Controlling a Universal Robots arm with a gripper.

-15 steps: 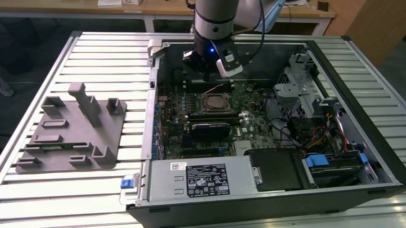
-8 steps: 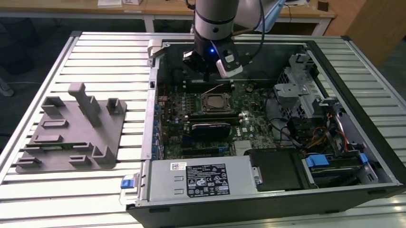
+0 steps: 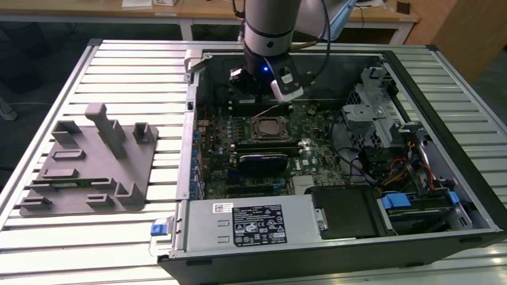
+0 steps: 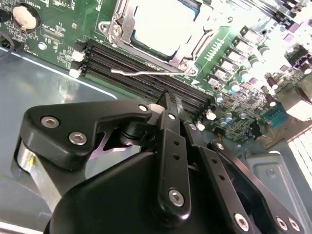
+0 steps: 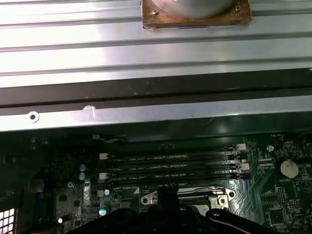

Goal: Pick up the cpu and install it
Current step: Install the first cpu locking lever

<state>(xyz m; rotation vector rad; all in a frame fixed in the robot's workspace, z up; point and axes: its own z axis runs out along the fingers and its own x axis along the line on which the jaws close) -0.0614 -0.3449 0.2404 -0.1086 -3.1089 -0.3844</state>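
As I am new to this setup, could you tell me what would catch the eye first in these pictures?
The open computer case lying on the slatted metal table draws the eye first, with the robot arm reaching down into it. Its gripper hangs by the memory slots, beside the cpu sitting in its socket. A grey holder block lies at the exterior view's left.

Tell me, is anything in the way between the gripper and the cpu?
The socket's metal lever is. In the second wrist view the cpu lies inside its socket frame, and the gripper hangs over the memory slots right beside it, with the lever between them.
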